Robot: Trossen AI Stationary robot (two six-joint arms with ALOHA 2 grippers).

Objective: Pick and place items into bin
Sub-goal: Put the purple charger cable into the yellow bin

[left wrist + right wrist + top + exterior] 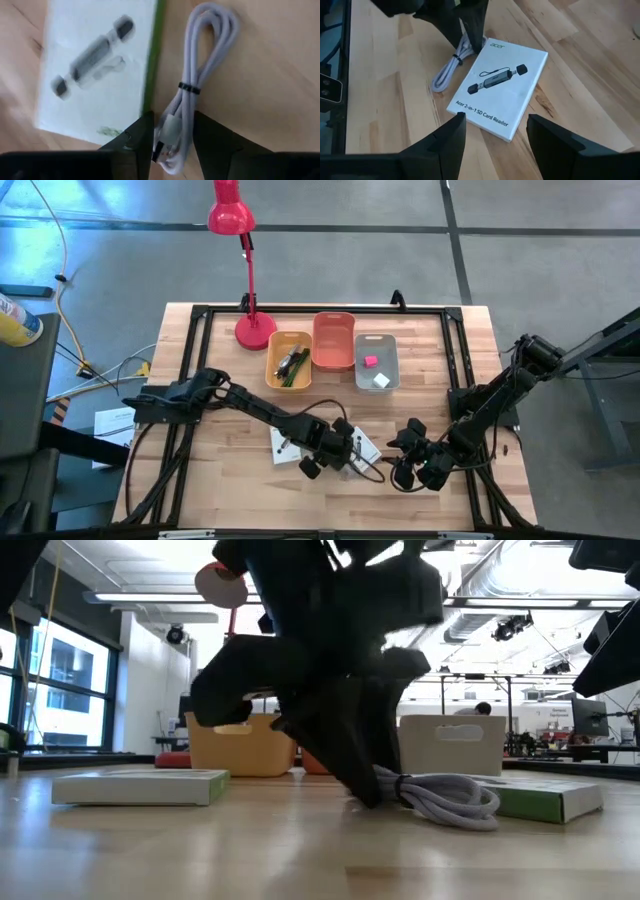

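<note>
Nearest the low camera: bare wood tabletop (300, 860), pale planks w/ visible grain, then the coiled cable (445, 798). The cable is light grey-white, smooth, looped several times and bound mid-length by a dark tie; it lies flat on the wood.

Left gripper (172, 135): down at table level over the cable's plug end. Fingers (212, 142) straddle that end, one each side, jaws part-closed; whether they already pinch the cable cannot be told from these views, approx. touching at most.

Beside the cable, just touching or nearly so, lies a flat white box w/ green edge (100, 75), printed w/ a card-reader picture. A second flat white box (140, 786) lies apart on the other side of the left gripper.

Right gripper (492, 130): hovers near the table's front-right area, fingers about half open, nothing between them, aimed at the box beside the cable.

Bins at the table's rear centre, side by side: yellow bin (288, 360) holding dark and green stick-like items, orange bin (334, 340), grey bin (376, 362) holding a pink cube (370, 361) and a white cube (381, 380). All have rounded corners, plastic look.

Open wood lies between bins and grippers. Black frame rails (320, 310) run along the table edges. Red desk lamp (240, 270) stands rear-left.
</note>
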